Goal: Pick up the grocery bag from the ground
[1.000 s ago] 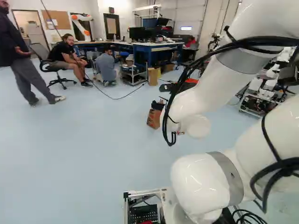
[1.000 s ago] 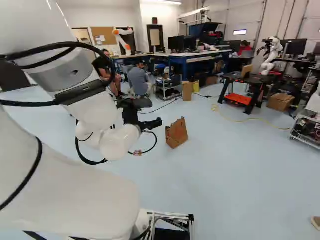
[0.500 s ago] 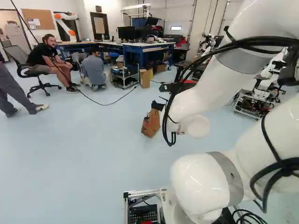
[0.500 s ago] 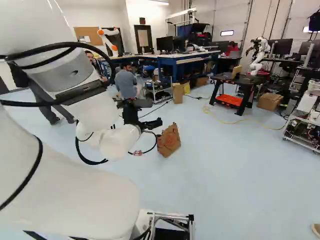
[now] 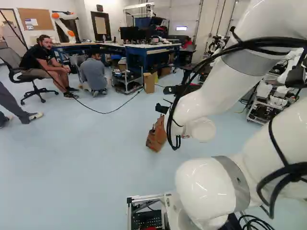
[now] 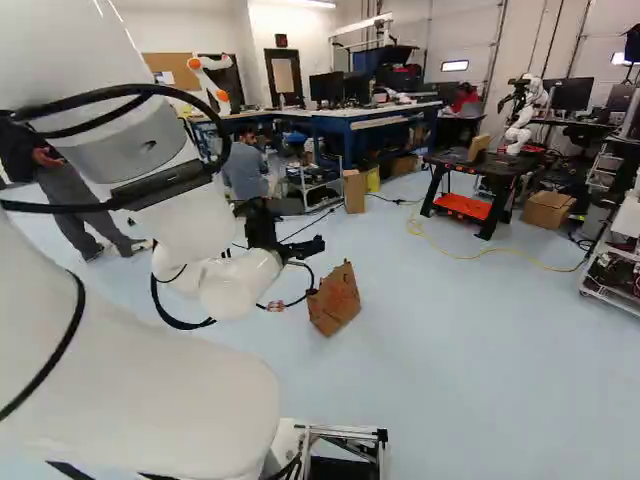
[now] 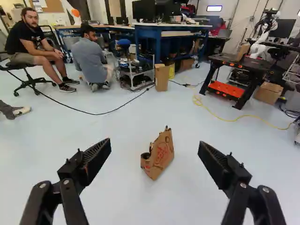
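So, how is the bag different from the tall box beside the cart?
The bag has reddish print facing the claw; the tall box shows none that I can see. The bag's top is uneven and slanting, the tall box's sides are straight and upright. The bag is nearer, the tall box farther. Both are brown and stand on the floor.

The grocery bag hides its contents; the right base view's edge cuts off a cart at right.
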### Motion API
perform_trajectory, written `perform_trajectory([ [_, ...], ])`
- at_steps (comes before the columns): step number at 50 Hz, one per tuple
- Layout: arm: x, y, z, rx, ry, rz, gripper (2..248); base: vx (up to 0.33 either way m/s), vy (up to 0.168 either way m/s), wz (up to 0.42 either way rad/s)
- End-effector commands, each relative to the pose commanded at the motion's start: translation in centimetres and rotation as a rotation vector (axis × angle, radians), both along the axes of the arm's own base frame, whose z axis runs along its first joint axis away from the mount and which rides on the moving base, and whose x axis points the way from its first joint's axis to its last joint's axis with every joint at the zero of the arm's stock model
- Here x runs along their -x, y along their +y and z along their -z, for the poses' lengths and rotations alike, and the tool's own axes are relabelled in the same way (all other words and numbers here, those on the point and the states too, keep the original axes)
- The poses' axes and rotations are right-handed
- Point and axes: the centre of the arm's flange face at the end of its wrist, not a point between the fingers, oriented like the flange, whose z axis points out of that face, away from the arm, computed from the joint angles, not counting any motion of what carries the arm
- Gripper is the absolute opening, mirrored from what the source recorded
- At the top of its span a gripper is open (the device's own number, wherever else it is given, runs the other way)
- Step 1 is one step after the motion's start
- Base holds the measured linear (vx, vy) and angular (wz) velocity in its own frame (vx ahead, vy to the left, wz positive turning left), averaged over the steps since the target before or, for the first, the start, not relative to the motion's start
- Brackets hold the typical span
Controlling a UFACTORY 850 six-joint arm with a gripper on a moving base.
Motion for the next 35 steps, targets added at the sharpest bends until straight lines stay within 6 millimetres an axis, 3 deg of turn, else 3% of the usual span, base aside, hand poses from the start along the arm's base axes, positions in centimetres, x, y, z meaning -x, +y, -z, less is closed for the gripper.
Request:
perform_trajectory([
  [20,0.00,0.00,0.00,0.000,0.000,0.000,247,0.323,0.006,-0.007],
  [35,-0.61,0.00,-0.09,0.000,0.003,0.000,247,0.241,0.004,-0.009],
])
